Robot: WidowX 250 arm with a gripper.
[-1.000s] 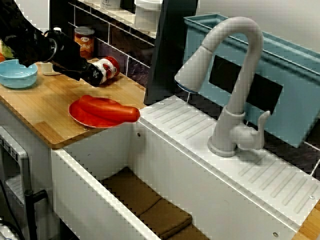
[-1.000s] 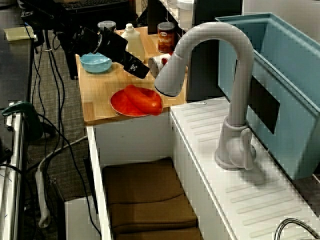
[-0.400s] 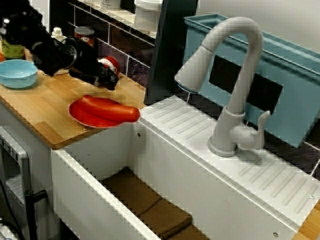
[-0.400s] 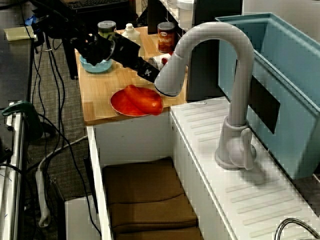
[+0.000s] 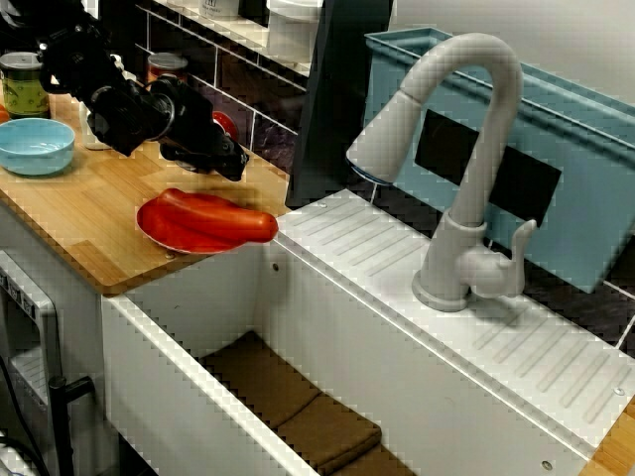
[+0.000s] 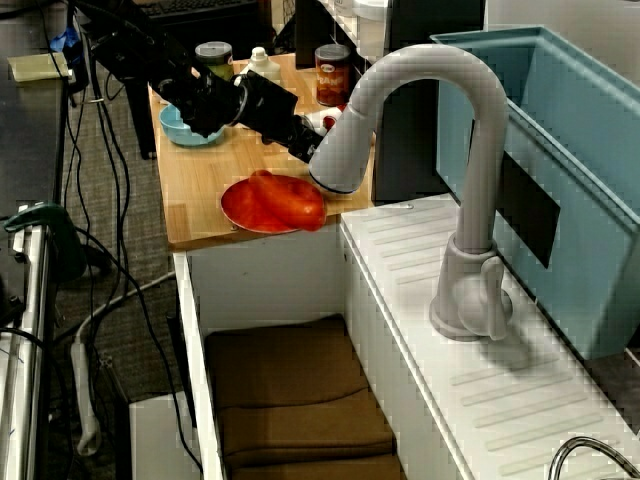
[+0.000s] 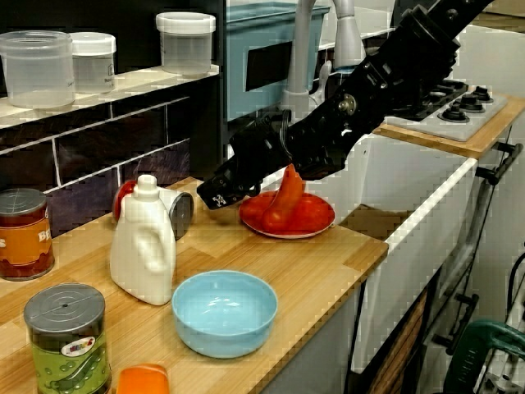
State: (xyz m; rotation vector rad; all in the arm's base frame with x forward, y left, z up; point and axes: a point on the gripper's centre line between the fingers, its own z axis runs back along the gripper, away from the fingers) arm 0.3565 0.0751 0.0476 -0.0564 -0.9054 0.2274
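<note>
In the view from the counter's end, the black gripper (image 7: 212, 199) hangs left of centre. Its tip is just beside the grey lid of a can (image 7: 177, 214) lying on its side on the wooden counter (image 7: 328, 263), behind a white bottle (image 7: 143, 244). Whether they touch, and whether the fingers are apart or together, cannot be told. White marks on the gripper are too small to read. Right of it sits a red plate (image 7: 316, 220) with a long red pepper (image 7: 283, 201). Lower in the frame stand a blue bowl (image 7: 224, 312) and a green-labelled tin (image 7: 66, 341), its print unreadable.
</note>
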